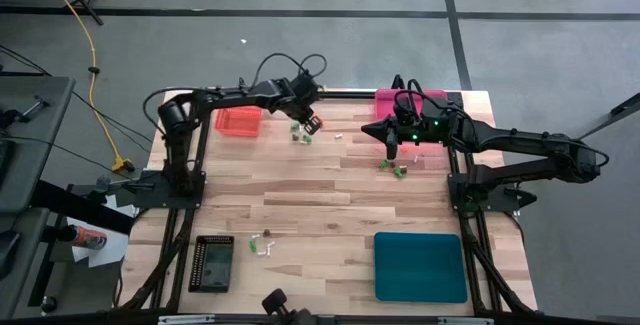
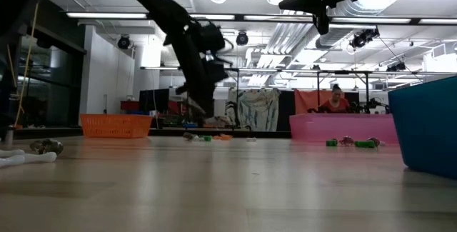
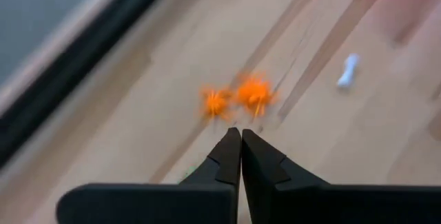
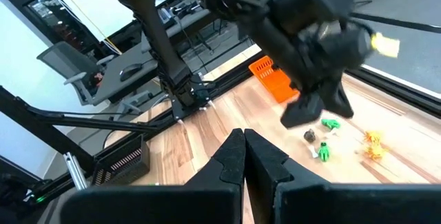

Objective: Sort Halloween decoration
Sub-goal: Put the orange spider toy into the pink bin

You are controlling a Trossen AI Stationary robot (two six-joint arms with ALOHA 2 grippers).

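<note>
Left end effector closed | orange trinkets just beyond fingertips

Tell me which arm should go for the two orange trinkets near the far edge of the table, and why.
Left. The left pincer hangs right over the two orange trinkets, with the orange tray close beside that arm. The right pincer is farther off, above the green trinkets near the pink tray.

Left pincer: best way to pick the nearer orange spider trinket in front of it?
Judging from the left wrist view, take the orange spider trinket across its round middle, coming straight down from above. It lies flat on the table with thin legs splayed all round, so a side approach would only catch legs. A second orange trinket sits close beside it, so keep the left pincer, now shut, narrow.
</note>
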